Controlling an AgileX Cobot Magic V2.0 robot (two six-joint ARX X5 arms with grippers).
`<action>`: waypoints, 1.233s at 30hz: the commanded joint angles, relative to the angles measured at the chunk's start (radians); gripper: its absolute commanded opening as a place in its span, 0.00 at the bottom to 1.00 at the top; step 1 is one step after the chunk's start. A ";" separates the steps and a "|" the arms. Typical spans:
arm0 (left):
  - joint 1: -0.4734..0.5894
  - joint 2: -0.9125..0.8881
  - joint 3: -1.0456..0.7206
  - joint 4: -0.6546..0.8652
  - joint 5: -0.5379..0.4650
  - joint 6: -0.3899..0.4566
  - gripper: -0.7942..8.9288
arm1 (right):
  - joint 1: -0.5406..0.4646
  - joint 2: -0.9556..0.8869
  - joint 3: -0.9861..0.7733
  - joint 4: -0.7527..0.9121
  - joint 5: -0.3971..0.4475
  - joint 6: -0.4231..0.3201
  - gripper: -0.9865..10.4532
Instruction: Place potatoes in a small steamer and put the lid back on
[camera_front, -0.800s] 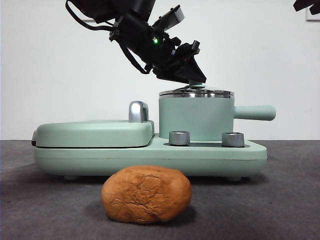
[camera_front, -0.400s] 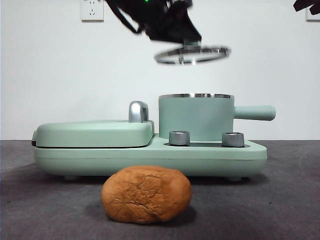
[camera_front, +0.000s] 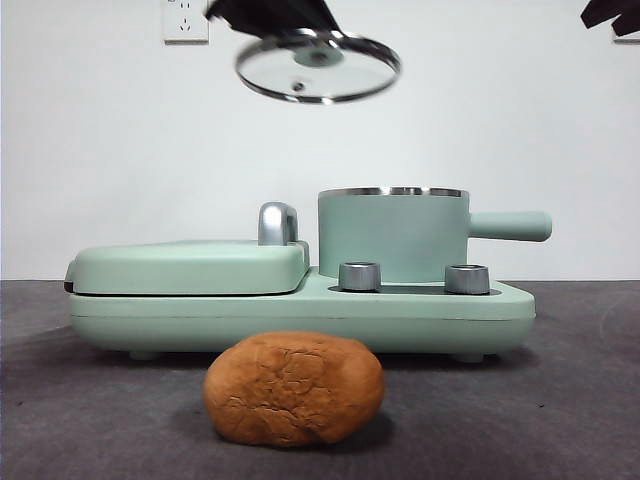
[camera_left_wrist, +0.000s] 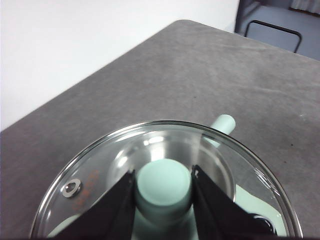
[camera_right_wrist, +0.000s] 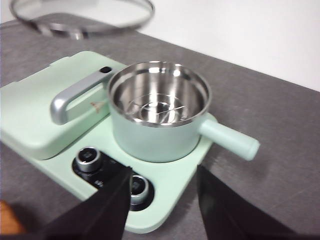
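The glass lid (camera_front: 318, 67) hangs tilted high in the air, up and to the left of the small steamer (camera_front: 392, 235). My left gripper (camera_left_wrist: 164, 187) is shut on the lid's mint-green knob (camera_left_wrist: 164, 182). The steamer (camera_right_wrist: 157, 112) stands open on its base, with a steel rack showing inside. The potato (camera_front: 294, 388) lies on the grey table in front of the appliance. Only an orange edge of the potato (camera_right_wrist: 6, 219) shows in the right wrist view. My right gripper (camera_right_wrist: 162, 197) is open, hovering high up, off to the right of the steamer, with nothing between its jaws.
The mint-green appliance base (camera_front: 300, 312) carries a flat griddle cover (camera_front: 188, 265) with a steel handle (camera_front: 277, 222) to the steamer's left. Two steel knobs (camera_front: 359, 276) sit at its front. The steamer's side handle (camera_front: 510, 225) sticks out to the right.
The left gripper has lifted the lid off the steamer, carried it up and to the left, and the lid now tilts so its underside shows. The potato and appliance have not moved.
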 joint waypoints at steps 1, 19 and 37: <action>0.009 -0.061 0.029 -0.014 0.003 -0.004 0.09 | 0.029 0.006 0.017 0.003 0.000 0.008 0.27; 0.128 -0.559 -0.343 -0.105 -0.023 -0.065 0.09 | 0.201 0.092 0.017 -0.009 0.003 -0.098 0.28; 0.214 -0.892 -0.633 -0.235 -0.105 -0.174 0.09 | 0.500 0.484 0.038 0.084 -0.030 -0.149 0.40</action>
